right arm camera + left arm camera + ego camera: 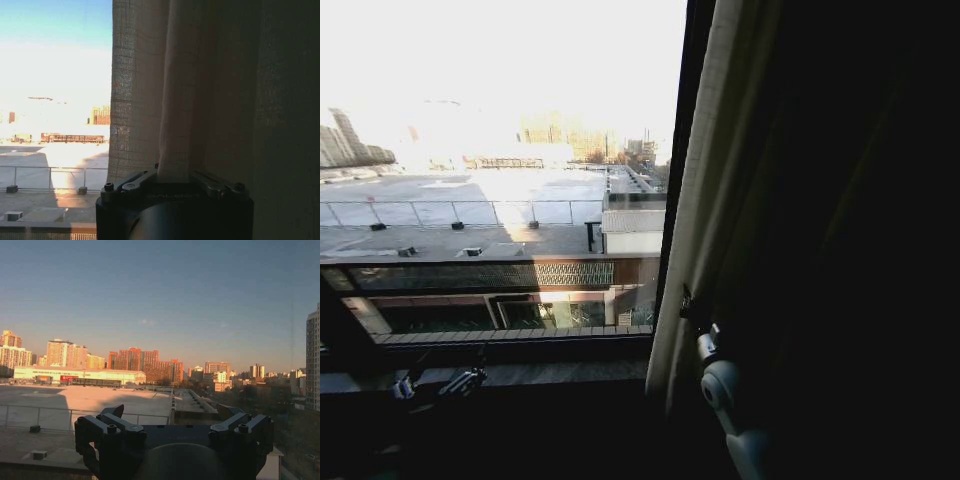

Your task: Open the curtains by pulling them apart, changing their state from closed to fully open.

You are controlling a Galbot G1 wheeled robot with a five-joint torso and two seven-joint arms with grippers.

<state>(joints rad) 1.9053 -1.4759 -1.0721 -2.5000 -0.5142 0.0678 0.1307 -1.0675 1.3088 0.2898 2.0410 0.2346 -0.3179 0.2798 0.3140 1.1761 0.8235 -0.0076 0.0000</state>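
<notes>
Head view: one curtain gathered at the right of the window

One sheer curtain point(695, 190) shows, bunched into a narrow pale band of long vertical pleats at the right side of the window, running from the top of the frame down to the sill. Seen close from the right wrist, the curtain point(145, 100) is a fine open weave, translucent where the daylight comes through its outer fold and creamier and denser in the folds beside it. Touching it on the far side hangs one dark drape point(840, 220), which takes up the right of the scene.

The right gripper point(688, 303) is at the gathered fabric low down, near sill height, with its pale arm rising from below. From the right wrist, the right gripper point(172, 181) has its fingers closed on a fold of the curtain, which rises straight out from between them.

The left gripper point(432, 385) sits low at the left, just by the window sill point(550, 372), well apart from the curtain. From the left wrist, the left gripper point(172, 420) has its fingers point(107, 421) spread wide with nothing between them, facing the bare window glass point(500, 150) and the rooftops outside
</notes>
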